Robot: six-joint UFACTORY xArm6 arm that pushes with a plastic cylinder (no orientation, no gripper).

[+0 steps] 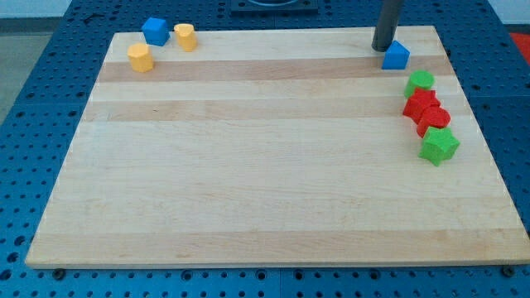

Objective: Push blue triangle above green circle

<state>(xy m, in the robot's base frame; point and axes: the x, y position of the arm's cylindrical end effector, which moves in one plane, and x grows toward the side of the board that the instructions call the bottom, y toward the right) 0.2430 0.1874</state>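
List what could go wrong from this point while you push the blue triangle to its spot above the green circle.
My tip sits at the blue triangle, on its upper-left side, near the board's far edge; a skewed push may slide it off. The green circle lies just below it, touching a red block, so overshooting would probably knock the circle and the cluster. The triangle may also rotate off my tip.

The worktop (248,165) is a pale wooden board with long grain stripes. Around the worktop on every side lies a blue metal base (50,108) full of small holes in rows. The light is even, without hard shadows.
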